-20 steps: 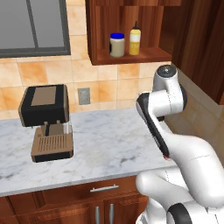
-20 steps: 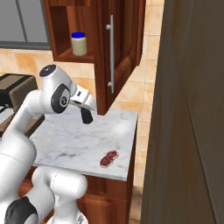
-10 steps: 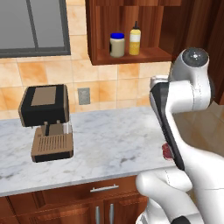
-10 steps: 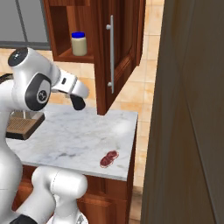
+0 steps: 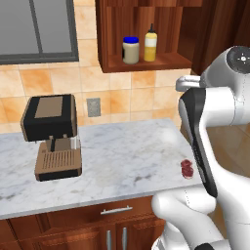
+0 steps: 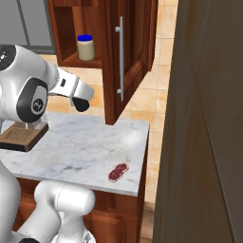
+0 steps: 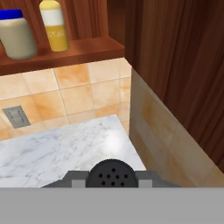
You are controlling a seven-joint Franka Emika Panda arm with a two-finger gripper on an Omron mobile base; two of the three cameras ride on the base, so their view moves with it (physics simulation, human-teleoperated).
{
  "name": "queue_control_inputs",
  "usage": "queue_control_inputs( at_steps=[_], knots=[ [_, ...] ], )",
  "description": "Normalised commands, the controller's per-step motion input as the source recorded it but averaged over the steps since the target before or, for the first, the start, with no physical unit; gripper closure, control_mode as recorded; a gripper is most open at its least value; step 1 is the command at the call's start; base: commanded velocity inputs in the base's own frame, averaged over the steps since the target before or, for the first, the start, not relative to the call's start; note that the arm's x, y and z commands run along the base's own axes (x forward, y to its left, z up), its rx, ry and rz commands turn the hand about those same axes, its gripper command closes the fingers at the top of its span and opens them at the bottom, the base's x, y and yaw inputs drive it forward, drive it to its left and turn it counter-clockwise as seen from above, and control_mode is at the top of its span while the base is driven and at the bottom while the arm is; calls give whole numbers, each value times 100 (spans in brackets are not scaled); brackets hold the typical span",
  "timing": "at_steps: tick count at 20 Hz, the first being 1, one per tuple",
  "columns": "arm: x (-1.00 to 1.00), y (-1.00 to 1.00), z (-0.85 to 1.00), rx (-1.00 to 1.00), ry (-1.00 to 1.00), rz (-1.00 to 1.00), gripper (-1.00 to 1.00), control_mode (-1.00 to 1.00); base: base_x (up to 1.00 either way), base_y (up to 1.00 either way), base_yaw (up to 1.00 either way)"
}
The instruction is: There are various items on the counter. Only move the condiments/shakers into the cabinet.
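Pinching a small black perforated-top shaker point(image 7: 112, 173) in the two-finger gripper point(image 7: 112, 177) above the marbled white-grey stone counter point(image 7: 52, 148), near its right edge.

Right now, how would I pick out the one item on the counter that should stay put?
Start at the marbled counter below the open wall cabinet. Go to its right end, away from the coffee machine. Near the front edge lies a small dark-red lumpy object, low and shapeless, unlike the upright blue-lidded jar and yellow squeeze bottle on the shelf.
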Motion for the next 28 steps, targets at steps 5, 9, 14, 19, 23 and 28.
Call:
queue_control_inputs(
  at_steps=[5, 9, 14, 19, 23, 28],
  knots=[
    [0, -10, 7, 0, -1, 17, 100, -100, 0, 0, 0],
    [2, -1, 0, 0, 1, 4, 100, -100, 0, 0, 0],
    [8, 0, 0, 0, 0, 0, 100, -100, 0, 0, 0],
    [33, 0, 4, 0, 0, 0, 100, -100, 0, 0, 0],
    [37, -6, 31, 0, 0, 0, 100, -100, 0, 0, 0],
    [32, -1, 47, 0, -6, 0, 100, -100, 0, 0, 0]
  ],
)
